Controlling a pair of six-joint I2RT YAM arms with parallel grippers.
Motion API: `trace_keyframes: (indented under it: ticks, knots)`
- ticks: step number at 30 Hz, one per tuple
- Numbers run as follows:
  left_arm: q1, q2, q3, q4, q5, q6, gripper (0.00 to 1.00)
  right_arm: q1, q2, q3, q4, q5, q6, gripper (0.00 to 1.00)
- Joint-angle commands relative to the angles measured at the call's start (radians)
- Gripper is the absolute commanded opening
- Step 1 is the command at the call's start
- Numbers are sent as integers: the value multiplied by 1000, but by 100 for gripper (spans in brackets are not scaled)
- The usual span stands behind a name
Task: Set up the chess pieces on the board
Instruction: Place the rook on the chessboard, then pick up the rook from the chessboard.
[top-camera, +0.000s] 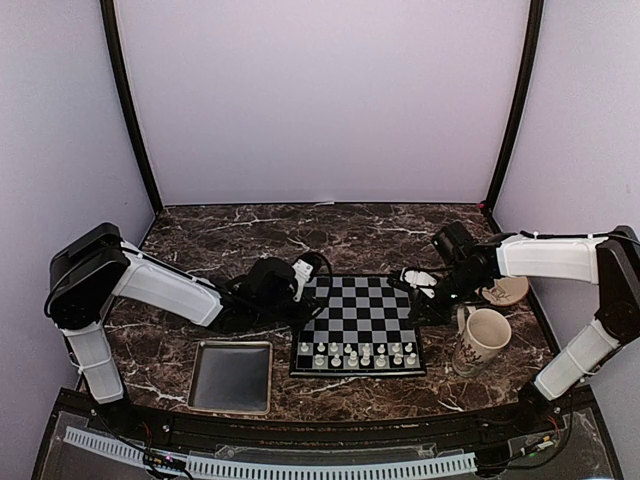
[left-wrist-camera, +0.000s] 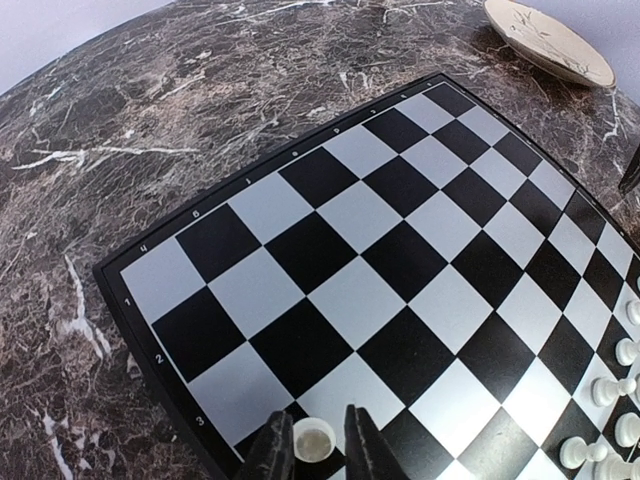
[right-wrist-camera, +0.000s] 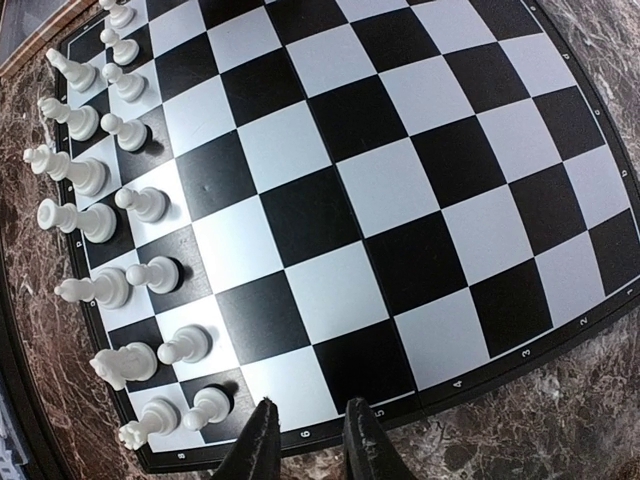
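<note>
Left gripper (left-wrist-camera: 320, 450): fingers (left-wrist-camera: 272, 455) narrowly parted, one on each side of a single white chess piece (left-wrist-camera: 313, 440). A dark sliver shows between the piece and one finger. Contact on the other side cannot be told. The piece stands on the board (left-wrist-camera: 400, 250), on a square in the row along the board's left edge.

Left arm (top-camera: 165, 290): rises from its base to a high elbow well left of the board. Its forearm then runs low and right, with the wrist at the board's far-left corner.

Right gripper (right-wrist-camera: 308, 445): fingers a little apart, nothing between them. It hangs over the board's right border, with the fingertips above the edge numbers. No contact with the board is visible.

Right arm (top-camera: 545, 258): elbow up, well right of the board. The white forearm reaches left, and the gripper end is at the board's far-right corner.

Chess pieces (top-camera: 355, 353): whitish, upright, in two rows along the board's near edge. The right wrist view shows taller figures in the outer row and pawns in the row just inside. The other squares in view are bare, apart from the one piece at the left gripper.

Off the board:
- Mug (top-camera: 482, 338) stands just right of the board's near-right corner.
- Saucer (top-camera: 505, 290) lies right of the board, beyond the mug.
- Metal tray (top-camera: 232, 375) sits just left of the board's near-left corner.
</note>
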Motion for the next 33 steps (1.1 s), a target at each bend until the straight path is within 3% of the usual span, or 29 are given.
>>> trace_keyframes:
  ticks: [1, 6, 11, 18, 26, 33]
  knots:
    - [3, -53, 22, -54, -2, 10, 23, -9, 5, -7, 13, 10, 4, 24]
    - [3, -89, 64, -164, -1, 8, 29, -9, 5, -4, 13, 11, 4, 24]
    - [11, -91, 207, -459, 39, -4, 34, -9, 3, -5, 12, 9, 1, 24]
    - [41, -6, 417, -827, 157, -28, 33, -9, 5, -2, 9, 9, -5, 24]
    - [54, 86, 565, -1022, 165, -32, 33, -9, 5, -2, 9, 12, -8, 24]
    - [60, 165, 640, -1062, 165, -22, 31, -9, -5, -3, 9, 20, -6, 24]
